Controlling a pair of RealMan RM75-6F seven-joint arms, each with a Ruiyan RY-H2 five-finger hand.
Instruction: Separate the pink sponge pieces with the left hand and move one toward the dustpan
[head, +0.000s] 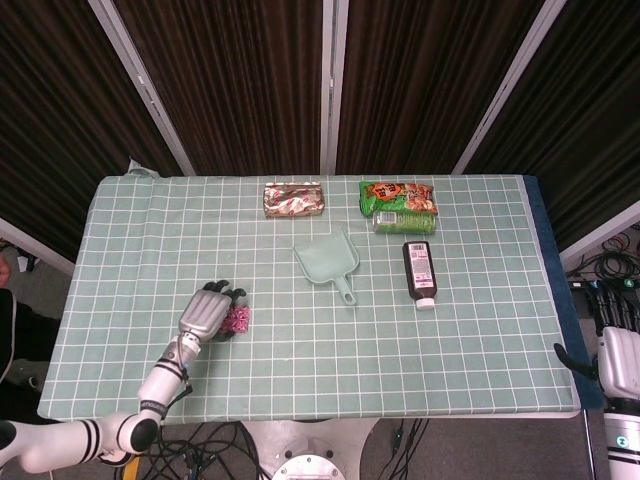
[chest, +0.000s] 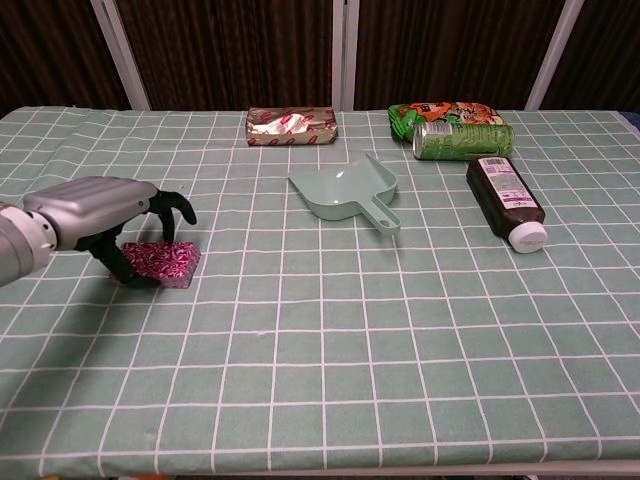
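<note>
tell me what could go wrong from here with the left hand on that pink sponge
The left hand arches over the pink sponge with fingers at its near end; the pieces look stuck together as one block, so both may slide together instead of separating. The dustpan lies near the middle of the table, so a loose grip could drop the piece on the way.

Tablecloth (chest: 400, 330) matt checked cloth; dustpan (chest: 348, 190) smooth plastic; snack packet (chest: 291, 127) shiny foil; bottle (chest: 507, 198) glossy plastic.
</note>
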